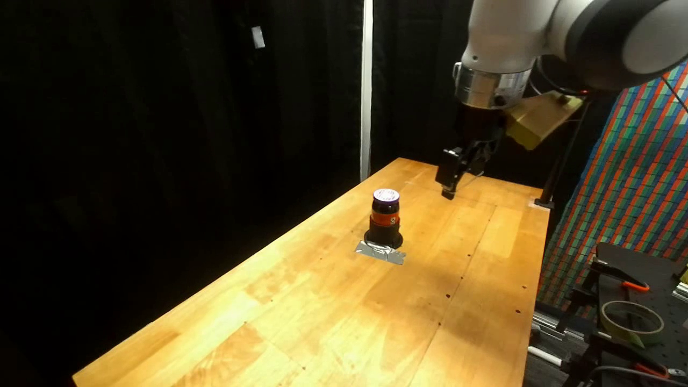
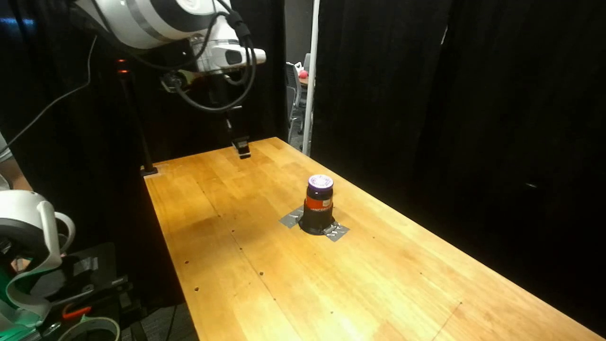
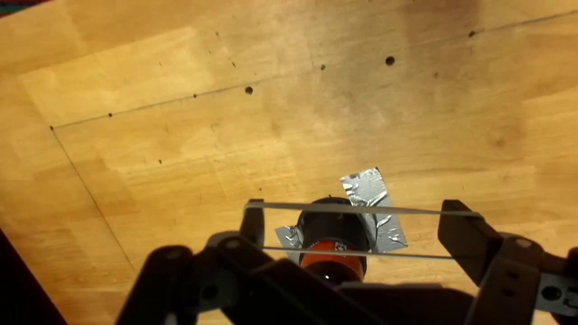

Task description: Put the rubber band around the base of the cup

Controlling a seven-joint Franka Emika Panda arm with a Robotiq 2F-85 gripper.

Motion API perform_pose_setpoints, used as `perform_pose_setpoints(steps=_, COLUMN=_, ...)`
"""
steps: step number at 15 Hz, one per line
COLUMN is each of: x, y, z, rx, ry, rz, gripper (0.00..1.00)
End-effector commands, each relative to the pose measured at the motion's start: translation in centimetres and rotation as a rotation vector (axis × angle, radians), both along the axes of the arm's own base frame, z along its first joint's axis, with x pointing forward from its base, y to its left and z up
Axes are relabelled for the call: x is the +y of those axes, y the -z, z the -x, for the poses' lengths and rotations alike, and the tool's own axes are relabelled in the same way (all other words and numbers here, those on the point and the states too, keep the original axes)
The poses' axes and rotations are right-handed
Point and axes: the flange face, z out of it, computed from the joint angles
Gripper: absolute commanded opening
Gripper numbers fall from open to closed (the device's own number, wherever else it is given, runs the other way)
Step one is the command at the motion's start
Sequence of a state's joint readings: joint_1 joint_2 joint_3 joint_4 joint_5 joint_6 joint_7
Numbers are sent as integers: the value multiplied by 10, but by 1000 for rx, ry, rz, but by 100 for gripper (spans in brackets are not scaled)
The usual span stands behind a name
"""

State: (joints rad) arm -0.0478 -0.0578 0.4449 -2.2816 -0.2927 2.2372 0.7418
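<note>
- Two strands of the rubber band (image 3: 361, 209) run nearly parallel across the wrist view, looped round the tips of both fingers (image 3: 469, 239).
- Fingers: spread wide apart, drawing the band taut from inside the loop; nothing else in their hold.
- Cup (image 1: 385, 218): upright on the worktop (image 1: 322, 312), roughly midway between the short edges, closer to the long edge along the black curtain (image 1: 161, 161) than to the long edge the arm (image 1: 500, 32) reaches over. Silver tape (image 2: 292, 218) lies at its dark base.
- In both exterior views the fingers hang above the worktop, apart from the cup, on the arm-side long edge's side of it.
- Step in hand (judged): band mounted and stretched, being lined up with the cup; not yet around it.
- Wrist view has one strand crossing the dark base, one the reddish-orange body. Read as line of sight only, given the exterior views.
- Next move (judged): shift toward the curtain-side long edge, centre the loop over the pale top, lower straight with one strand each side, down to the base, then slip the fingers free.
- Watch: loop looks narrow; a strand could snag on the top's rim. Cannot tell true clearance.
</note>
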Motion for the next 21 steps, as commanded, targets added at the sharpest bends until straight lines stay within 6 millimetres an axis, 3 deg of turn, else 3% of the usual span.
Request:
perform_pose_setpoints(steps=1, x=7, y=17, z=-68, rx=-41, ry=1, rz=-34, gripper=100)
perform_pose_setpoints(steps=5, x=-2, y=41, z=-122, rx=-103, ry=29, rz=-105, gripper=100)
perform_pose_setpoints(steps=9, x=-20, y=62, z=-158, rx=-133, ry=70, rz=-115, gripper=100)
perform_pose_setpoints(steps=15, x=-52, y=84, z=-191, rx=-165, ry=149, rz=-74, gripper=100)
perform_pose_setpoints(steps=21, x=-59, y=106, z=-209, rx=-139, ry=180, rz=-86, gripper=100)
